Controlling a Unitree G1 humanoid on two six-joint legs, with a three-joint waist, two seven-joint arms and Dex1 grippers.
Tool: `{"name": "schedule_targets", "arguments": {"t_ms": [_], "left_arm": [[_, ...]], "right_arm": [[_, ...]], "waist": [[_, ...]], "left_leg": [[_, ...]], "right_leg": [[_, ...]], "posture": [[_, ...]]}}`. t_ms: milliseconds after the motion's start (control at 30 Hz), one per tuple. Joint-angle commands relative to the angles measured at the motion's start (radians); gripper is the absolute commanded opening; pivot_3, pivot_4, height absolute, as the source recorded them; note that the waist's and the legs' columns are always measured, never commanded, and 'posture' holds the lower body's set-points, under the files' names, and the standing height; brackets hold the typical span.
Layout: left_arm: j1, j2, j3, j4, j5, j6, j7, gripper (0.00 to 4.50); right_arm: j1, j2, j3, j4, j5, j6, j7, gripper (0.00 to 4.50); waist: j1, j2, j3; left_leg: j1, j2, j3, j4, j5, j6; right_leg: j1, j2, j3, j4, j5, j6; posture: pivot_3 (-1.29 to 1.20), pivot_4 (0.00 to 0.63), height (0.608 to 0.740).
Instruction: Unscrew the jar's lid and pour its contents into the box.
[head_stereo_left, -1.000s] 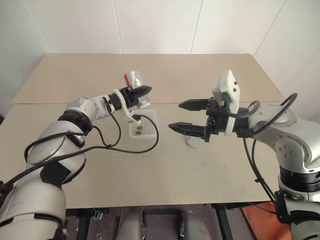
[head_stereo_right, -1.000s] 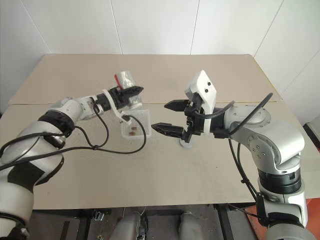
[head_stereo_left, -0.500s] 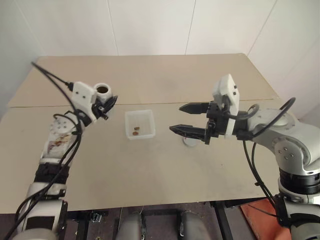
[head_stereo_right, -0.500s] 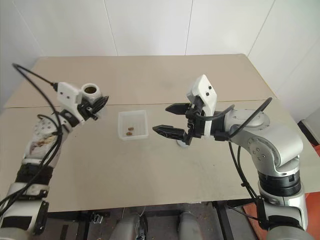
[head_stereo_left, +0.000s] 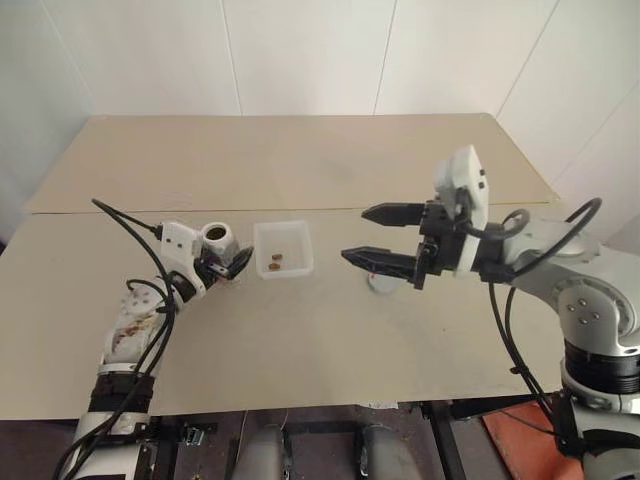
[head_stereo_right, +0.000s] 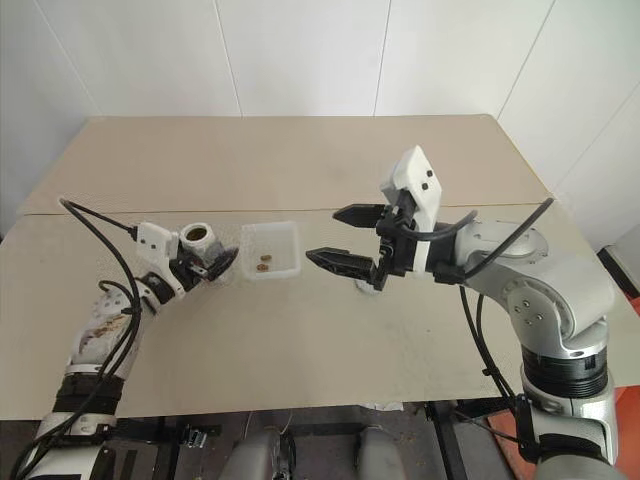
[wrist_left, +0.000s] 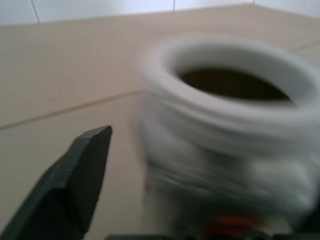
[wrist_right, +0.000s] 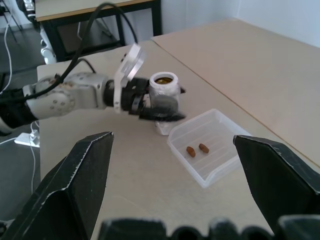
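Worktop (head_stereo_left: 330, 150) of pale beige board carries the scene. Near its middle sits the box (head_stereo_left: 283, 249), a shallow translucent white tray, with the contents (head_stereo_left: 275, 262) lying in it as two small brown pieces close together. Just beside the box, on the robot's left, the jar (head_stereo_left: 217, 240) stands upright with its mouth open and a dark brown inside showing. The left gripper (head_stereo_left: 228, 270) is low at the jar, its black fingers reaching along the jar's middle toward the box; whether the jaws clamp the jar or stand loose around it cannot be told, though the left wrist view shows one finger (wrist_left: 75, 185) apart from the jar's wall. The right gripper (head_stereo_left: 378, 238) hovers above the worktop on the other side of the box, pointing toward it, its jaws spread wide and holding nothing. Beneath that gripper the lid (head_stereo_left: 380, 284) lies flat on the worktop, partly hidden, well apart from the jar.
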Motion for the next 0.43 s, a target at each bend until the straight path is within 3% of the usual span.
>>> {"name": "schedule_targets", "arguments": {"t_ms": [33, 133, 300, 433], "left_arm": [[0.057, 0.032, 0.045, -0.118, -0.003, -0.001, -0.021, 4.48], [0.182, 0.099, 0.112, -0.261, -0.037, 0.071, -0.037, 4.48], [0.490, 0.246, 0.297, -0.521, -0.159, 0.161, -0.200, 4.48], [0.545, 0.329, 0.418, -0.556, -0.338, 0.214, -0.396, 4.48]], "right_arm": [[0.003, -0.023, -0.036, -0.030, 0.022, -0.014, -0.003, 4.50], [0.022, -0.043, -0.050, -0.024, 0.028, -0.018, 0.006, 4.50], [0.103, -0.087, -0.073, -0.051, 0.003, -0.047, 0.012, 4.50], [0.179, -0.111, -0.125, -0.093, 0.014, -0.083, 0.027, 4.50]], "waist": [[-0.002, 0.000, 0.000], [-0.010, 0.000, 0.000], [-0.012, 0.000, 0.000], [0.002, 0.000, 0.000]], "left_leg": [[0.000, 0.000, 0.000, 0.000, 0.000, 0.000], [0.000, 0.002, 0.000, -0.001, 0.000, 0.000], [0.002, 0.002, 0.001, -0.007, 0.000, 0.000], [0.002, 0.002, 0.001, -0.007, 0.000, -0.001]], "right_leg": [[0.000, 0.000, 0.000, 0.000, 0.000, 0.000], [-0.001, 0.000, 0.002, 0.000, 0.000, 0.000], [-0.002, -0.001, 0.005, -0.002, 0.000, 0.000], [-0.002, -0.001, 0.004, -0.008, 0.000, -0.001]], "posture": [[0.00, 0.150, 0.740], [0.00, 0.150, 0.740], [0.00, 0.150, 0.740], [0.00, 0.150, 0.740]]}}
